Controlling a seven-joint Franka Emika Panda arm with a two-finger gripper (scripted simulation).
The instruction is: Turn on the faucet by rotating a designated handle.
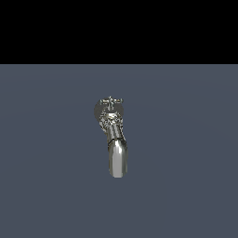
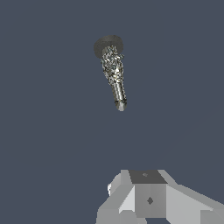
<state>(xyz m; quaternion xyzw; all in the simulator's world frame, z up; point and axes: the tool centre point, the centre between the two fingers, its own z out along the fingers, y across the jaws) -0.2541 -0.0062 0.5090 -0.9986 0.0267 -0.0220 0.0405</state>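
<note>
The chrome faucet [image 1: 114, 135] stands on the grey floor, its thick curved spout [image 1: 117, 160] pointing toward the camera. The handle [image 1: 111, 100], a tiny chrome cross knob, sits on top of the knobbly body. In the wrist view the faucet [image 2: 113, 72] shows from above and well apart from me, with its rounded base plate [image 2: 108, 43] and spout tip [image 2: 121, 104]; the handle cannot be made out there. Only part of my gripper [image 2: 146, 183] shows, as grey blocks at the frame edge. It touches nothing. It is out of the exterior view.
The flat grey floor [image 1: 186, 186] lies all around the faucet, under a black background band [image 1: 119, 28]. No other objects show in either view.
</note>
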